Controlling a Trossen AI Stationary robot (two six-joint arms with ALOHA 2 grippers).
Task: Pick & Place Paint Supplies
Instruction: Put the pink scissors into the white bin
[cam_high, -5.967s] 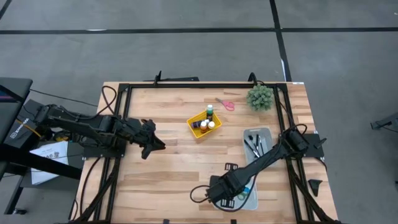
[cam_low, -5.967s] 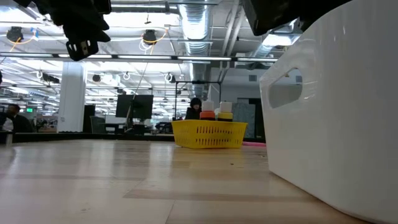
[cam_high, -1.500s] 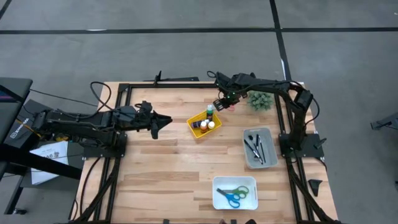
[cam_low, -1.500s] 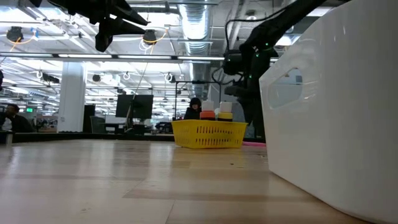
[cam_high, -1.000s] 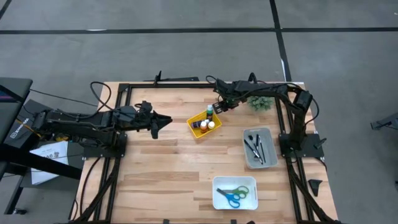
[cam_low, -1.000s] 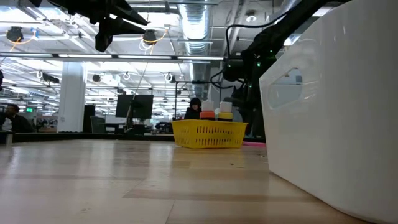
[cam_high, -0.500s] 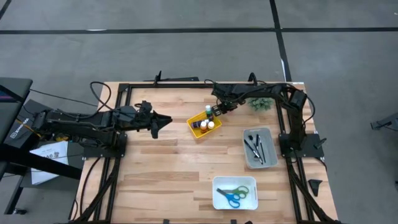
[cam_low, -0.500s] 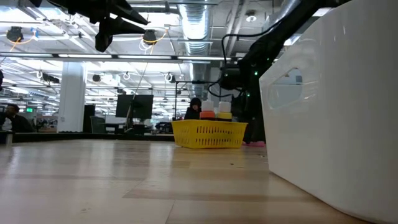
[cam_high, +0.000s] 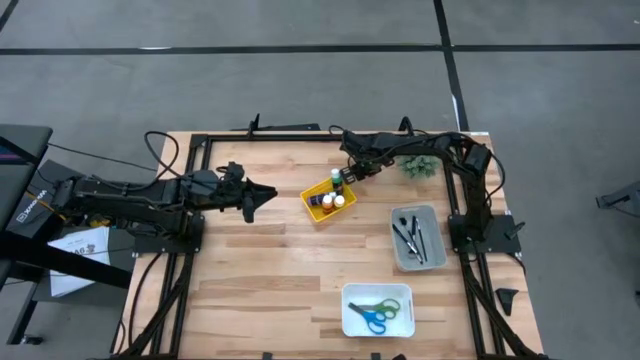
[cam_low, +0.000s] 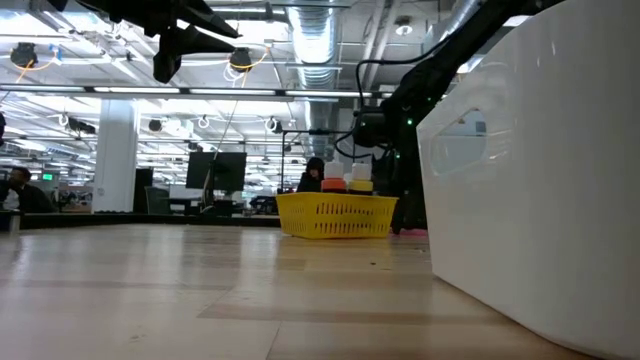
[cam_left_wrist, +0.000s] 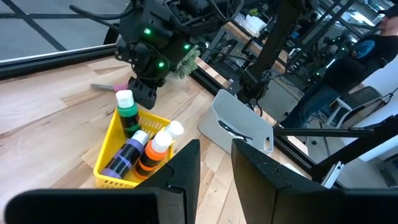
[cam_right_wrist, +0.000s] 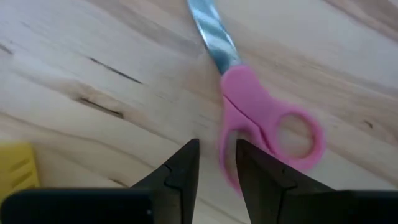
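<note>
Pink scissors (cam_right_wrist: 261, 118) now under lowered right gripper (cam_right_wrist: 214, 163).

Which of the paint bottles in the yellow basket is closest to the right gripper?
The green bottle with the white cap. It stands at the basket corner right beside the right gripper; the purple, orange and yellow bottles sit farther away.

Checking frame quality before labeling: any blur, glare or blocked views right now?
Right wrist view: pink scissors soft and slightly blurred, close to the lens. Low view: white bin fills the right side, bright and featureless; ceiling lights glare behind. Left wrist view: sharp on the yellow basket. High view: evenly lit, no strong shadows.
</note>
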